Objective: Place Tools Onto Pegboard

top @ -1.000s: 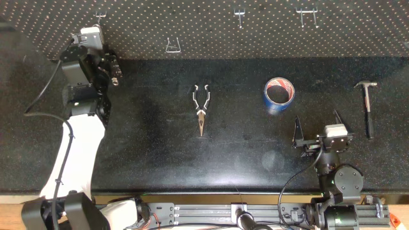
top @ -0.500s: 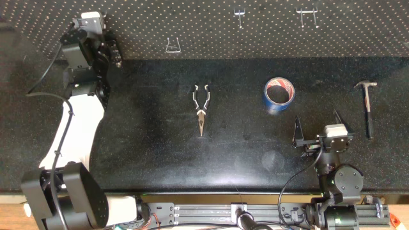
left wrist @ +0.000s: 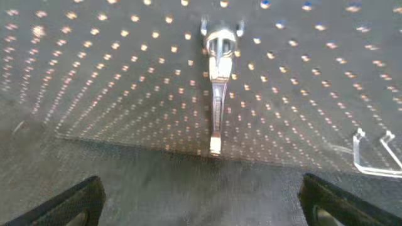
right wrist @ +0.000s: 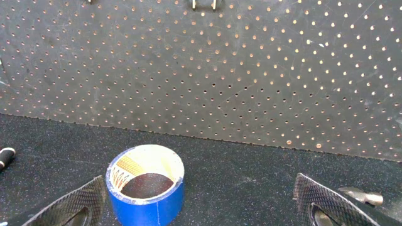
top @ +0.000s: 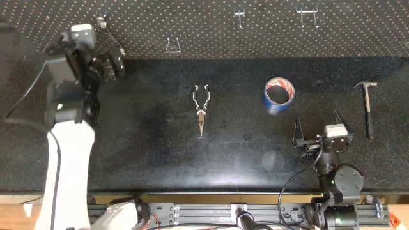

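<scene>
Light falls evenly from above on my desk (top: 160,147). Its black mat gives back a pale sheen toward my bases, and the pliers (top: 201,108), tape roll (top: 279,94) and hammer (top: 367,108) throw only short, soft shadows. The holes of the pegboard (top: 204,25) glint as bright dots. In the top view my left arm (top: 67,128) is smeared. Through my left wrist camera all is blurred: the holes streak, the hanging metal tool (left wrist: 216,88) glares white, and my left fingers (left wrist: 69,204) are dark, soft shapes. My right wrist view is crisp, with the right fingers (right wrist: 69,204) in shade.
</scene>
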Controlling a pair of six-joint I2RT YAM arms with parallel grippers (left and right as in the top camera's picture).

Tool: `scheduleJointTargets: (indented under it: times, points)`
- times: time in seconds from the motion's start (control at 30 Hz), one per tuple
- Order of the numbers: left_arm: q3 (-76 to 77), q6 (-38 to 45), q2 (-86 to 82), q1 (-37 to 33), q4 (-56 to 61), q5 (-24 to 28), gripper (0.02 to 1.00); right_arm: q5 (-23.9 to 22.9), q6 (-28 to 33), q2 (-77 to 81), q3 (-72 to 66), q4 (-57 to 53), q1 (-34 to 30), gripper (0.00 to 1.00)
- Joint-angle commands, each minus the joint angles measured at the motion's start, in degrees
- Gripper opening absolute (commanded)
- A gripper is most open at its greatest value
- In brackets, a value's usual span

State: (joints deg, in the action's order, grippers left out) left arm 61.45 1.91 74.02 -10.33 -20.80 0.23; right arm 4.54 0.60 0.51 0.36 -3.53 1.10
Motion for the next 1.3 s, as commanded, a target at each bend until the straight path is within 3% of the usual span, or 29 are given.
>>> scheduleJointTargets:
  times: [0.03,0.17,0.27,0.37,0.47,0.67,0.77,1.0,1.13,1.3]
  points:
    - [0.8,0.5,-9.2,-0.2,-9.1,-1.0,0.993,-0.5,0.7,-0.5,-0.1,-0.3,-0.3,0.976]
    - [0.8,0.0,-16.9,-0.1,-15.9,-1.1,0.996,-0.5,0.7,-0.5,-0.1,-0.3,-0.3,0.976]
    - [0.8,1.9,-20.0,-0.2,-20.7,-7.6,0.993,-0.5,0.7,-0.5,-0.1,-0.3,-0.3,0.976]
    - [0.8,1.9,-20.8,-0.2,-23.4,-7.9,0.996,-0.5,0.7,-0.5,-0.1,-0.3,-0.3,0.976]
    - [0.8,-0.9,-20.7,-0.2,-23.4,-0.9,0.996,-0.5,0.7,-0.5,-0.1,-0.3,-0.3,0.976]
    - [0.8,-8.3,-17.1,1.4,-28.1,1.8,0.996,-0.5,0.7,-0.5,-0.1,-0.3,-0.3,0.976]
    - [0.8,-16.2,-12.4,4.3,-31.9,1.9,0.996,-0.5,0.7,-0.5,-0.1,-0.3,-0.3,0.976]
    - [1.7,-25.8,-0.5,17.7,-36.5,2.0,0.996,-0.5,0.7,-0.5,-0.1,-0.3,-0.3,0.976]
    - [5.5,-26.1,7.9,25.5,-36.9,2.0,0.996,-0.5,0.7,-0.5,-0.1,-0.3,-0.3,0.976]
    - [14.5,-23.6,19.7,30.4,-36.9,2.2,0.996,-0.5,0.7,-0.5,-0.1,-0.3,-0.3,0.976]
